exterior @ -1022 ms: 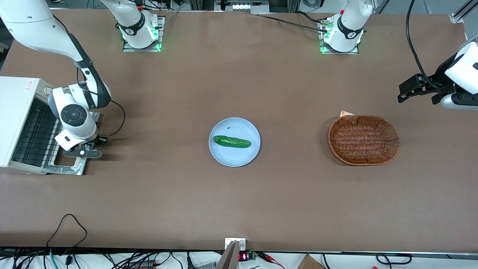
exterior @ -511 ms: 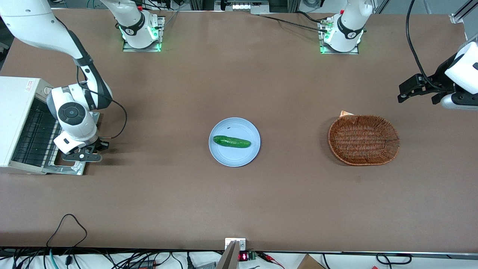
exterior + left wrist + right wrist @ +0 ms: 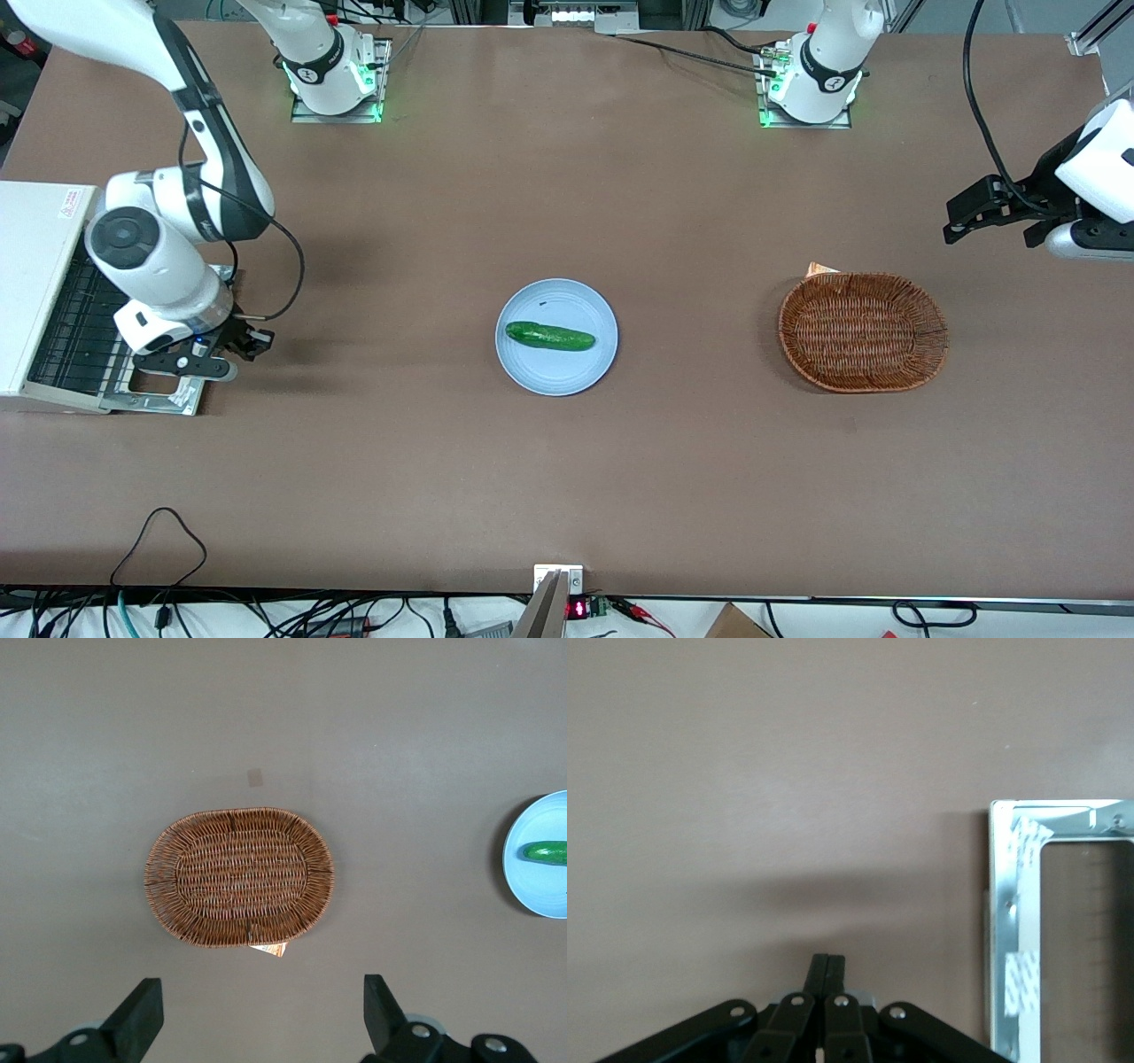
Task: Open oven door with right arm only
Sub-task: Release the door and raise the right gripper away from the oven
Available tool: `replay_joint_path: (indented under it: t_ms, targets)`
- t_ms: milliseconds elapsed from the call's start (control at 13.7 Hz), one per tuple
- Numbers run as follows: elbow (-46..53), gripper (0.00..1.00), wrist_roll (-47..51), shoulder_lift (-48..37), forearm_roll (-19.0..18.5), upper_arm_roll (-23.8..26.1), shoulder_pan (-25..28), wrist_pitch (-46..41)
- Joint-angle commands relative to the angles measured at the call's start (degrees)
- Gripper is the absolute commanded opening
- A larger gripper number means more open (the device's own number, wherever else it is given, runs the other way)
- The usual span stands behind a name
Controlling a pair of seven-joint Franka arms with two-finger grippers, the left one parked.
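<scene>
Even overhead light, soft shadows, sharp

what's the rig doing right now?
The oven door is already folded down flat on the table, with the wire rack exposed inside the white toaster oven. The right arm's gripper is above the table beside the door's handle edge, fingers shut on nothing. A cucumber lies on a blue plate mid-table.

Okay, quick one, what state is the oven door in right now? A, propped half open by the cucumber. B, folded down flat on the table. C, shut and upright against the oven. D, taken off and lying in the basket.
B: the oven door lies flat on the table in front of the oven, its wire rack exposed; the gripper, fingers shut, hangs above the door's outer edge.
</scene>
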Motion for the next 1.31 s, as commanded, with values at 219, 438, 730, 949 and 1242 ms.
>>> replay_joint_path:
  t_ms: [219,438,730,949,1242]
  targets:
    - [12.90,0.00,-7.69,-4.61,12.08,-0.06,1.28,-23.06]
    - [18.46,0.01,-9.12,-6.36,14.38,-0.15,1.37,-32.40]
    - [19.34,0.17,-9.47,-10.76,15.79,-0.67,2.68,-36.89]
    - [19.96,0.23,-11.40,-12.08,15.88,-0.76,2.95,-38.57]
    - [20.57,0.49,-11.67,-12.61,15.79,-0.67,2.95,-39.19]
